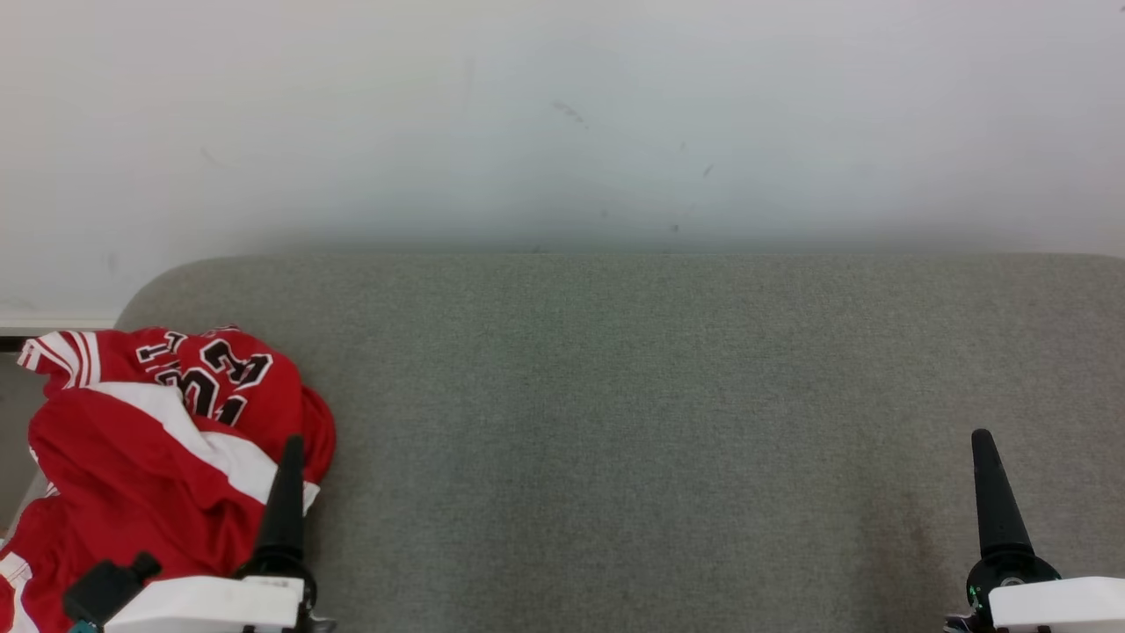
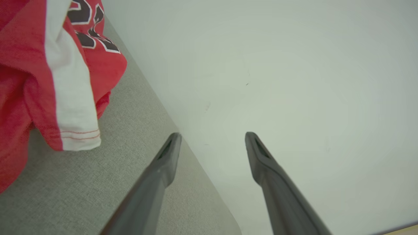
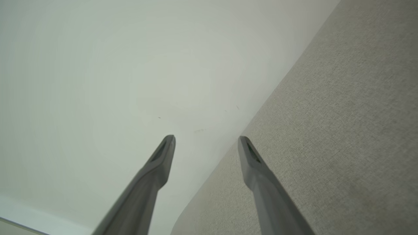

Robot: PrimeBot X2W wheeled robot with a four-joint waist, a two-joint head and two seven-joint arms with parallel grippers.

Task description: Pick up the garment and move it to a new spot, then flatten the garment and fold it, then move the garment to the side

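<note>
Garment (image 1: 158,457) not yet in hand: our left gripper (image 2: 213,135) holds its jaws spread wide and empty, and our right gripper (image 3: 206,138) does the same. Both point past the far edge of the grey pad (image 1: 659,422).

Just beside the left fingers, at the lower left of the head view, the jersey lies crumpled in a heap, and it seems to spill over the pad's left edge. We judge the pick-up to be the step in hand.

To do it well, we turn the left jaws toward the heap and close on a thick fold near its top, not on the loose white hem. We then lift it clear before carrying it to the open middle. The right gripper, well apart at the lower right, can take a second hold.

The cloth looks soft and limp. It is red with white bands, stitched hems and black numerals edged in white, so it will likely sag and trail. The pad is a coarse woven grey with a rounded corner and may drag at the fabric.
</note>
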